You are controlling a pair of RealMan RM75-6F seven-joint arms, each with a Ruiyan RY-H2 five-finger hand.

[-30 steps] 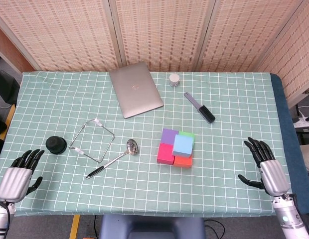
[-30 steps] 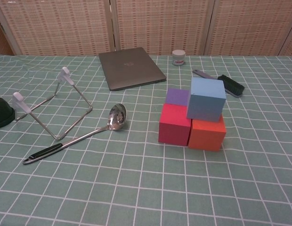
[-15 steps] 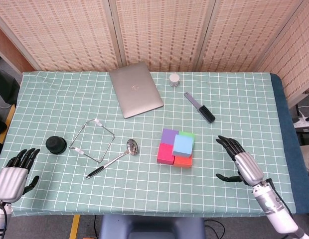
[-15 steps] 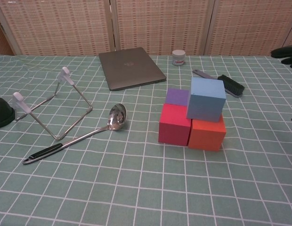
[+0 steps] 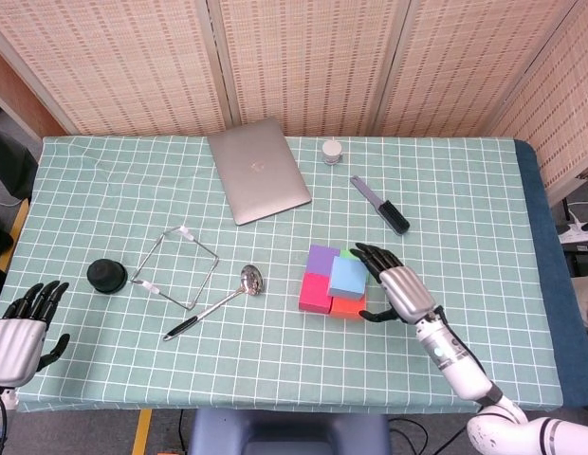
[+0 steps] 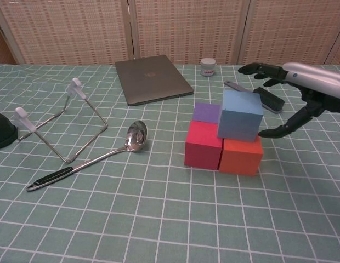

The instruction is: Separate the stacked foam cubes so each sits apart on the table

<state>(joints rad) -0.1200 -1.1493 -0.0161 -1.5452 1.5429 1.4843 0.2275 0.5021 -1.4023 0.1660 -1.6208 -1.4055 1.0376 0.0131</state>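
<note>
Head view, cubes: light blue foam cube (image 5: 348, 277) sits on top of the cluster, over the orange foam cube (image 5: 348, 306) and the green foam cube (image 5: 358, 256); pink foam cube (image 5: 315, 292) and purple foam cube (image 5: 322, 258) touch them on the left.
Head view, right hand: right hand (image 5: 396, 286) just beside the cluster's right side, fingers spread, holding nothing; contact with the cubes cannot be told.
Head view, left hand: left hand (image 5: 17, 332) at the near left edge of the table (image 5: 465, 190), fingers apart, empty.
Head view, other items: closed grey laptop (image 5: 259, 169), small white jar (image 5: 332, 151), black-bristled brush (image 5: 380, 204), wire stand (image 5: 175, 266), steel ladle (image 5: 216, 301), round black object (image 5: 106, 275).
Chest view, cubes: light blue foam cube (image 6: 241, 115) rests on the orange foam cube (image 6: 241, 156), overhanging toward the pink foam cube (image 6: 203, 145); purple foam cube (image 6: 207, 113) behind.
Chest view, right hand: right hand (image 6: 301, 93) open, thumb low beside the blue cube's right face, fingers above its far corner; not gripping.
</note>
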